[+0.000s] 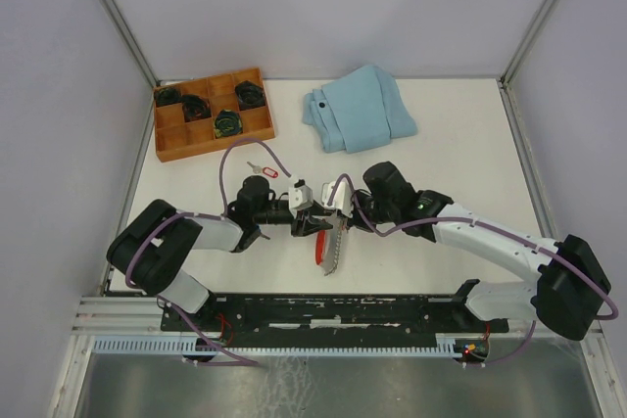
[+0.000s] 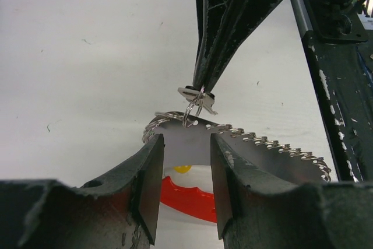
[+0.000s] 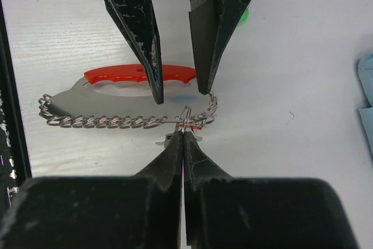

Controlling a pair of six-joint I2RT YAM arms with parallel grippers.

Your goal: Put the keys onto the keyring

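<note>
Right gripper [image 3: 183, 141] pinched shut on a thin silver key [image 2: 195, 94] at the loop row of the keyring [image 1: 331, 247]. Left gripper [image 3: 180, 88] is parted just above the keyring, clamping nothing we can see. We judge the key light, stiff and slick, best held by its flat head. Beyond the keyring on the white table [image 1: 460, 144] lie a red-tagged key [image 1: 265, 172], wooden tray [image 1: 159, 129] and blue cloth [image 1: 358, 110], with pale walls [image 1: 59, 95] around.

Light: bright, even, from overhead
Shadows: soft, faint on the white desk [image 1: 460, 154]
Focus: near jaws blurred in both wrist views
</note>
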